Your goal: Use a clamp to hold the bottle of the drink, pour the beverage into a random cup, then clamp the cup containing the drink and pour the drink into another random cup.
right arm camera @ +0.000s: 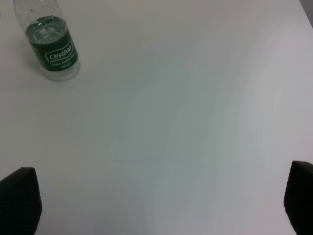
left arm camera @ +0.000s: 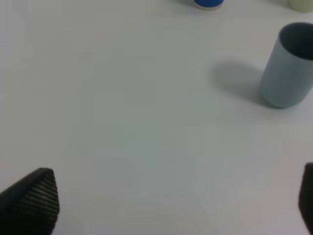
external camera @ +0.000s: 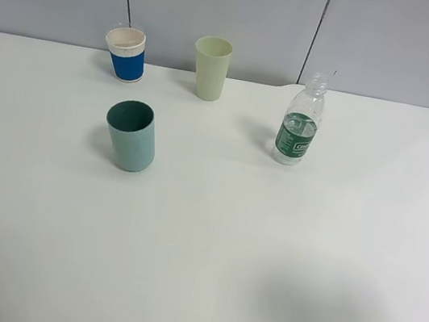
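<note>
Left claw (left arm camera: 176, 203) spread wide over bare table (external camera: 205, 274), gripping nothing; right claw (right arm camera: 161, 200) likewise. Beyond: teal tumbler (external camera: 131, 135) upright, capless bottle (external camera: 300, 119) standing well right, holding little liquid. Furthest back, blue-and-white cup (external camera: 125, 54) beside pale green cup (external camera: 211, 67).

Table (external camera: 208, 250): smooth, matt white, faintly sheened under the light, no grain or seams.
Bottle (external camera: 300, 121), right of centre: clear glossy plastic, ribbed near the neck; dark green printed label band, slightly shiny.
Teal cup (external camera: 131, 135), left of centre: opaque plastic by the look, satin finish, darker inside.
Pale green cup (external camera: 211, 67), upper centre: matt, smooth, plastic-like.
Blue cup (external camera: 125, 53), upper left: bright blue body, white rim band, material unclear.
Left fingertips (left arm camera: 34, 200), lower corners of left wrist view: black, finely ribbed, matt texture.
Right fingertips (right arm camera: 19, 200): black, matt, texture too blurred to read.
</note>
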Controlling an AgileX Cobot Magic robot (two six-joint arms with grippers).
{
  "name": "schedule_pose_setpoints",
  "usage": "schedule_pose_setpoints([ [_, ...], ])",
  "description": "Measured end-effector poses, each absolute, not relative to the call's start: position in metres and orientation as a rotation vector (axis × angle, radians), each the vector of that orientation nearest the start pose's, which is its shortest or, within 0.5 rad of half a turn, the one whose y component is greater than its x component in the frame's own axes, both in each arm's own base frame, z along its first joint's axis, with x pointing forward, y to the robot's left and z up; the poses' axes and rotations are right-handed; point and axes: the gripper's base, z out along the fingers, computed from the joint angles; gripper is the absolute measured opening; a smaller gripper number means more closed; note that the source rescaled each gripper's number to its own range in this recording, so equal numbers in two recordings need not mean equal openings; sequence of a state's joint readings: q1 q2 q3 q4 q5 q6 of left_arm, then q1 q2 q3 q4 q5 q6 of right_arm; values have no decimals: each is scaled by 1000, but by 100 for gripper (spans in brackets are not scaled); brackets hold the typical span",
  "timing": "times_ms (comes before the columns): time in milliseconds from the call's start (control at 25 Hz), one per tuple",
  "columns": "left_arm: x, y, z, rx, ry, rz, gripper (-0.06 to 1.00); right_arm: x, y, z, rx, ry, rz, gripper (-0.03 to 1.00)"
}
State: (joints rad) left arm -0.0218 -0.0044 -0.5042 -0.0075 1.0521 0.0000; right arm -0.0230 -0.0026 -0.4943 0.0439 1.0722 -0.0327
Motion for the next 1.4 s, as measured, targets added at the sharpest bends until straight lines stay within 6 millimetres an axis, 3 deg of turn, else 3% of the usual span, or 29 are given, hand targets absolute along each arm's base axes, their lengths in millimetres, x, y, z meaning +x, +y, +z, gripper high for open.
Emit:
schedule_pose_setpoints([
  [1400,-6,0,279,22,2027,-23,100,-5,4,275,-12,2058,18,100],
])
